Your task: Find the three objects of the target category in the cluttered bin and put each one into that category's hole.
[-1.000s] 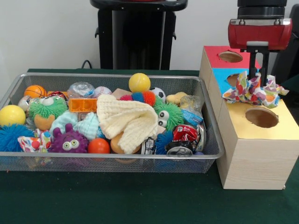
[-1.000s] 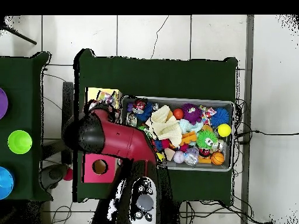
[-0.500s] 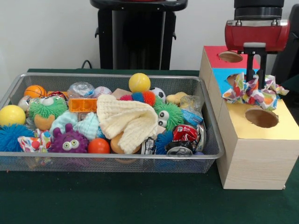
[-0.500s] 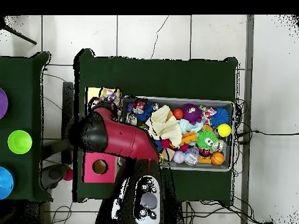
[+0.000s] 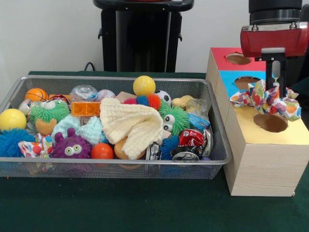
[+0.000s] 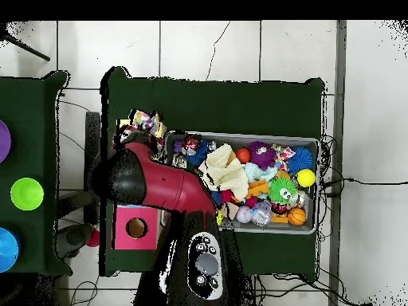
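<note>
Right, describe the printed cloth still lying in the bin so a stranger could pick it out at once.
Start at the wire-mesh bin and go to its front corner farthest from the wooden boxes. There, between the spiky blue ball and the purple googly-eyed toy, lies the printed cloth. Unlike the plain cream knit and mint knit nearby, it is white with bright multicoloured spots.

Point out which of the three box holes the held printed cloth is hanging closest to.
The yellow-topped box's hole: the printed cloth in the end effector hangs just behind it. The blue hole and red hole lie farther back.
</note>
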Motion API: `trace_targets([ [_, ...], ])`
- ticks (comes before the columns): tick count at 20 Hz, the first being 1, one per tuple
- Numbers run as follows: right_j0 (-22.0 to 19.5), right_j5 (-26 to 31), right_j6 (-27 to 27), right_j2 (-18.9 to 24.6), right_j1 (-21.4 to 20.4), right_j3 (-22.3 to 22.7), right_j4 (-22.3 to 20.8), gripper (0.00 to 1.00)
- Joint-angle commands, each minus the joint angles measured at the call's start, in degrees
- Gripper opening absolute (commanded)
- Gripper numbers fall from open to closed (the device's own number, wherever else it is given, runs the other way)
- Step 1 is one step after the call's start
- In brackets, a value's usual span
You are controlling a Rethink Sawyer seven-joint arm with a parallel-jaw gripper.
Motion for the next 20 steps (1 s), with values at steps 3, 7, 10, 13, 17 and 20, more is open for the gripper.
trace_targets([
  [3, -2.54, -2.4, 13.69, 6.95, 1.81, 4.98, 2.0, 0.0],
  [7, -2.19, -2.17, 13.09, 6.5, 2.71, 4.88, 1.49, 0.0],
  [10, -1.88, -2.39, 12.49, 6.16, 3.73, 4.91, 0.79, 0.0],
  [13, -1.63, -1.42, 11.85, 5.97, 4.47, 4.97, 0.49, 0.0],
  [17, -1.48, -0.13, 10.92, 5.58, 4.63, 5.09, -0.02, 0.0],
  [20, -1.59, -0.51, 10.56, 5.55, 4.66, 5.17, -0.53, 0.0],
])
